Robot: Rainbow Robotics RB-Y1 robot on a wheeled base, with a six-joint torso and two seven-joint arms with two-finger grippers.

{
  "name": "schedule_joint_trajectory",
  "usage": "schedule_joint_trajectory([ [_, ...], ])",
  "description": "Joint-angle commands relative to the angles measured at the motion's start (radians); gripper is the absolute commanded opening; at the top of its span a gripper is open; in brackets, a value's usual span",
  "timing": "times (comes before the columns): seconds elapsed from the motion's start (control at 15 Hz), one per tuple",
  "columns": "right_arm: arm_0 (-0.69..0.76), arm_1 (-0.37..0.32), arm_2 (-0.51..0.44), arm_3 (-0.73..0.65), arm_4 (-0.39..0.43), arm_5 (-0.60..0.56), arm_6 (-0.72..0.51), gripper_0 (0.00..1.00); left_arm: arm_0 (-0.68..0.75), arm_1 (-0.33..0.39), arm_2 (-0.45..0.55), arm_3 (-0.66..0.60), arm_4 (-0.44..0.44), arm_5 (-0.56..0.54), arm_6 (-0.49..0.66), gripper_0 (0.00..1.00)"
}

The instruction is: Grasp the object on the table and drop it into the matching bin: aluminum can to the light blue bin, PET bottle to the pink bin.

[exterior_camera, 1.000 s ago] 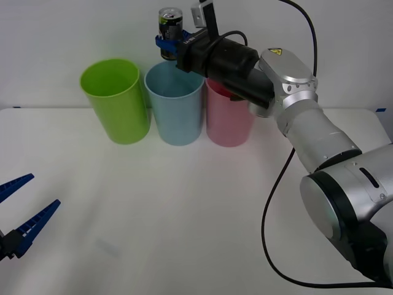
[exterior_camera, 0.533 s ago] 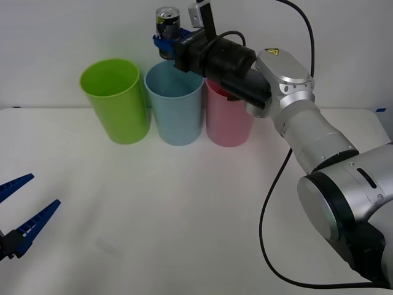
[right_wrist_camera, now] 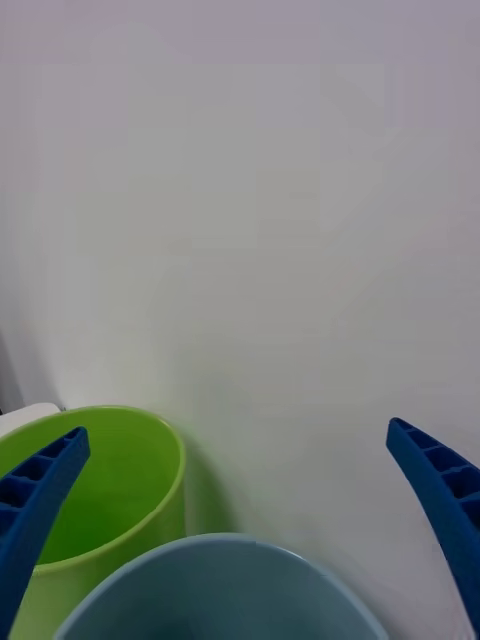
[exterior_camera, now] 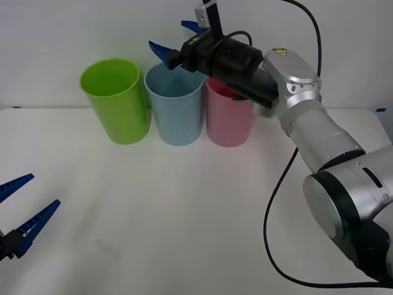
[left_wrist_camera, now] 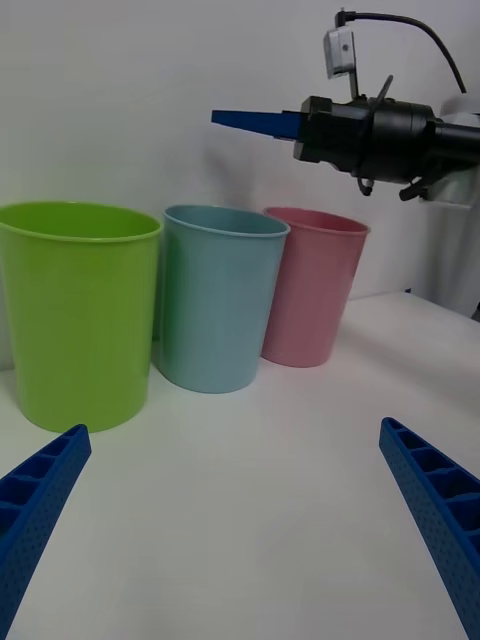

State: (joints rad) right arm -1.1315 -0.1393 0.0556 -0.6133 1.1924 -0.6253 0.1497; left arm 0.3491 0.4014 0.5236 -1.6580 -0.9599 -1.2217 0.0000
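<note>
Right gripper: blue ribbed fingers spread, empty | above tall pale blue plastic bin | left gripper: open, high over white table

The blue bin, pink bin and green bin look like smooth plastic with a soft sheen. The desk is plain white and matt. The right pincer has ribbed blue plastic fingers on a matt black body; the arm behind is satin silver metal.
</note>
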Motion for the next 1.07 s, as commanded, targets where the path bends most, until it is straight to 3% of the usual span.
schedule_joint_trajectory([
  [0.07,0.012,-0.043,0.05,0.0,-0.063,-0.028,0.011,1.0,0.0,0.0,0.0,0.0,0.0,0.0,0.0,1.0],
  [0.27,0.015,-0.14,0.244,-0.009,-0.284,-0.047,0.022,1.0,0.0,0.0,0.0,0.0,0.0,0.0,0.0,1.0],
  [0.33,0.016,-0.187,0.336,-0.025,-0.393,-0.053,0.031,1.0,0.0,0.0,0.0,0.0,0.0,0.0,0.0,1.0],
  [0.47,0.048,-0.27,0.446,-0.103,-0.522,-0.053,0.039,1.0,0.0,0.0,0.0,0.0,0.0,0.0,0.0,1.0],
  [0.73,0.177,-0.401,0.475,-0.307,-0.576,-0.048,0.034,1.0,0.0,0.0,0.0,0.0,0.0,0.0,0.0,1.0],
  [1.07,0.312,-0.51,0.475,-0.485,-0.616,-0.027,0.039,1.0,0.0,0.0,0.0,0.0,0.0,0.0,0.0,1.0],
])
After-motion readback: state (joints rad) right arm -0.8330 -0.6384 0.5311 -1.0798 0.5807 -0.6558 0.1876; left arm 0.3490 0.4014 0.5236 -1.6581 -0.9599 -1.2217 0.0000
